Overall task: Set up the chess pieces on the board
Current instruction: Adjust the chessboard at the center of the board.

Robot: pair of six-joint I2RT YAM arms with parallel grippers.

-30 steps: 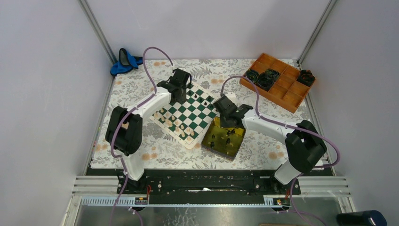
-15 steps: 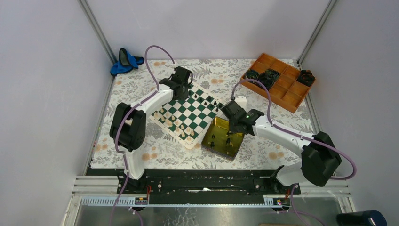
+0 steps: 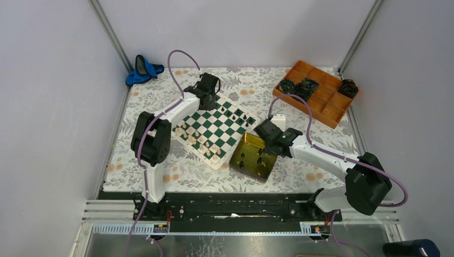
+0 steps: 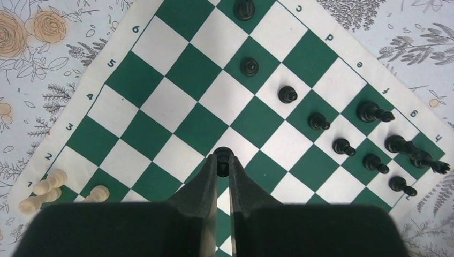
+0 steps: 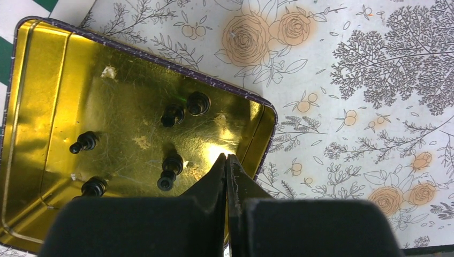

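Left claw [image 4: 222, 162] clamped on black piece [image 4: 222, 155], right claw [image 5: 226, 158] together by tin rim [image 5: 269, 114]

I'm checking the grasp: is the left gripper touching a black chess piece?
Touching. The left wrist view shows the left gripper pinching a small black piece between its fingertips, no gap on either side.

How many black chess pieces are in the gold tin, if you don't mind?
5 black chess pieces in the gold tin: a pair mid-tin, one beside the right gripper, two further left. Others may be hidden.
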